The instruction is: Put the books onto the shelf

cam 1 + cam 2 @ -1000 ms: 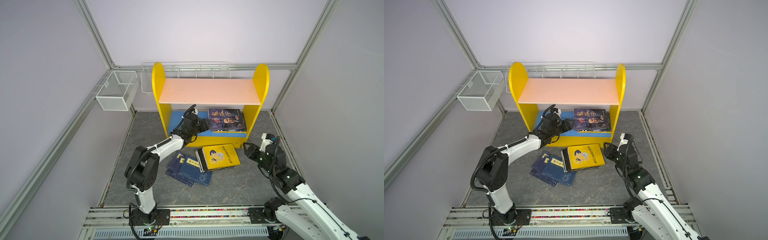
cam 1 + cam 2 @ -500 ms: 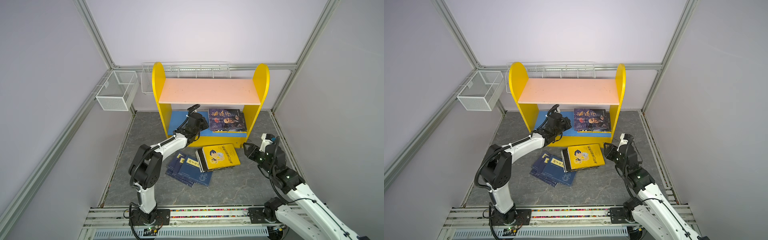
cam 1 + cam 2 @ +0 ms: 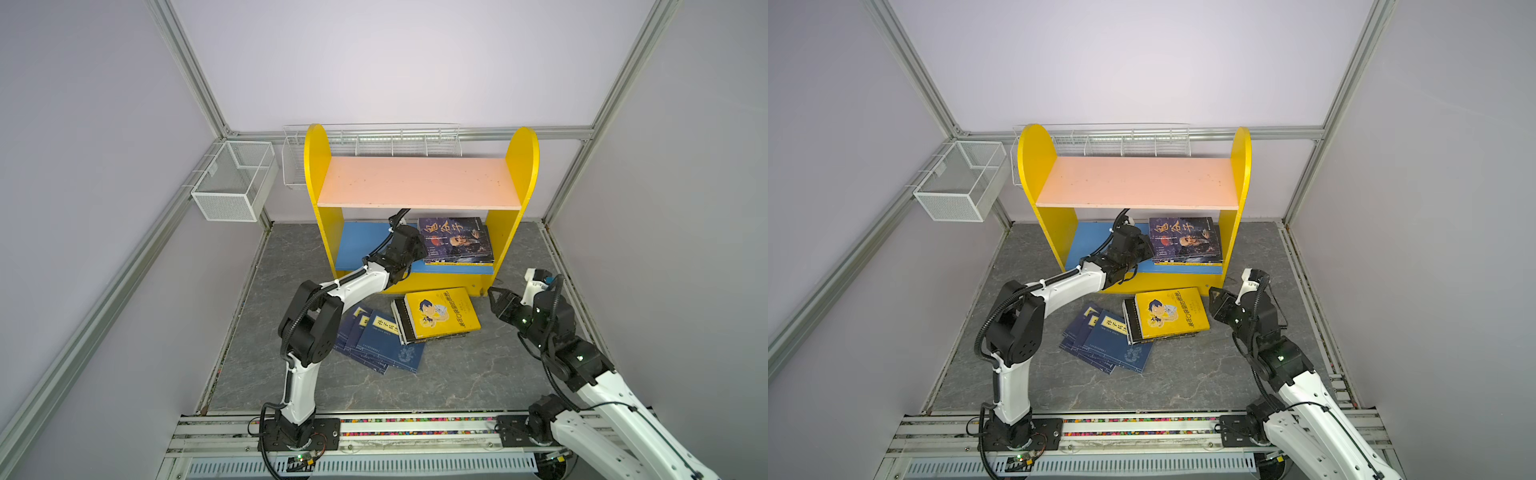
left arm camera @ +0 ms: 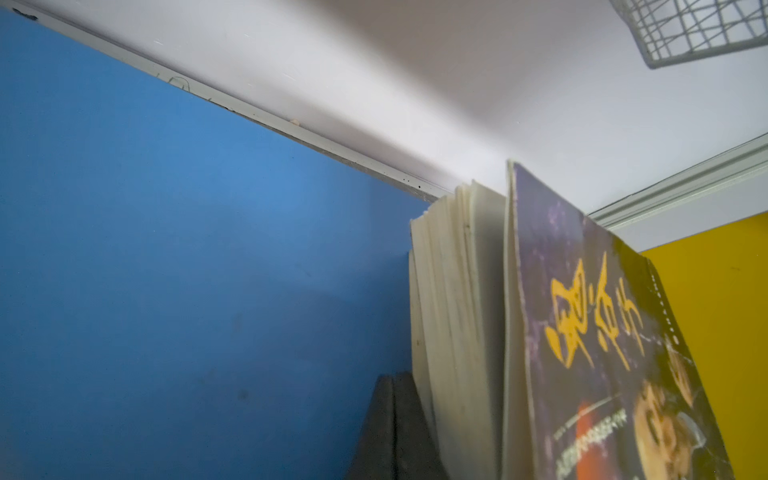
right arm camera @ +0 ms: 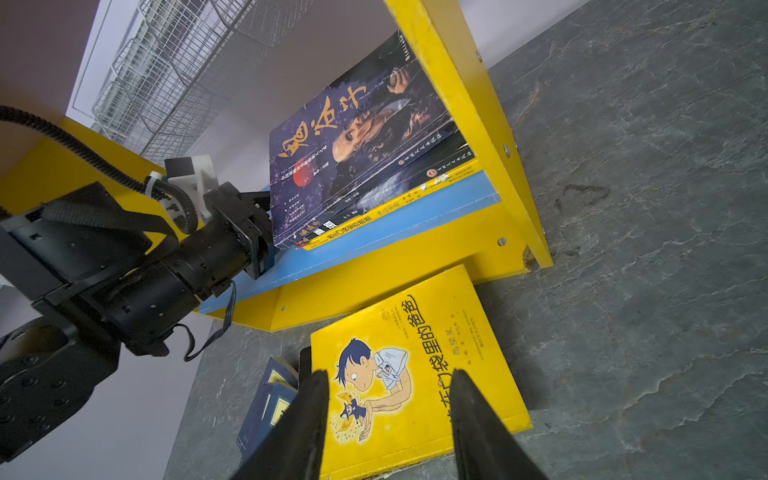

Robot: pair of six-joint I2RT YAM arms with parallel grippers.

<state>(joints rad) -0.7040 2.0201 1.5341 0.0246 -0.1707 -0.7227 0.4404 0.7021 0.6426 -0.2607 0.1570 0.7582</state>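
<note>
Yellow wooden shelf (image 3: 318, 174) with pink upper, blue lower board. Dark purple paperback (image 3: 455, 239) lettered gold. Grey veined stone floor (image 3: 457, 374).

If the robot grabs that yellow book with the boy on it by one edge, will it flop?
Probably a bit floppy: the yellow book looks like a thin paperback. Pushed, it would likely slide, not tip, since it lies flat on another book. Its smooth cover may be slippery.

Even bright light, soft shadows; nearby book (image 4: 602, 332) perhaps slightly blurred
</note>
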